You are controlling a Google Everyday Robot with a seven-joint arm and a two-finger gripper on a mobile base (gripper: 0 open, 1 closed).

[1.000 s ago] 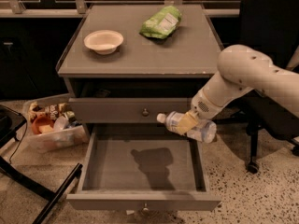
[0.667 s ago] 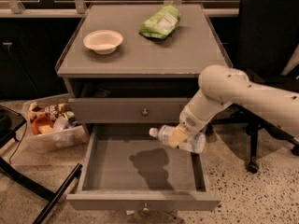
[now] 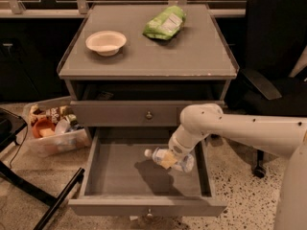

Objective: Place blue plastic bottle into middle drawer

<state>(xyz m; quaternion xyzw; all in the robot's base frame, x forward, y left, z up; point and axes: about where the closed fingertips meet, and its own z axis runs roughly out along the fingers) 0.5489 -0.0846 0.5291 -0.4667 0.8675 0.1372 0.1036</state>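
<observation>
The middle drawer [image 3: 120, 176] is pulled out wide, its grey floor bare. My gripper [image 3: 171, 158] is over the drawer's right half, shut on the blue plastic bottle [image 3: 161, 156]. The bottle lies sideways, white cap pointing left, held a little above the drawer floor. Its shadow falls on the floor just below and to the left. My white arm [image 3: 240, 128] reaches in from the right, across the drawer's right wall.
The closed knobbed drawer front [image 3: 148, 114] sits just above. On the cabinet top are a white bowl [image 3: 106, 41] and a green snack bag [image 3: 164, 24]. A clear bin of items [image 3: 53, 128] stands left; a black chair [image 3: 276, 75] is right.
My gripper has carried the bottle leftward and down, from beside the drawer's right edge to over the inside of the open drawer.
</observation>
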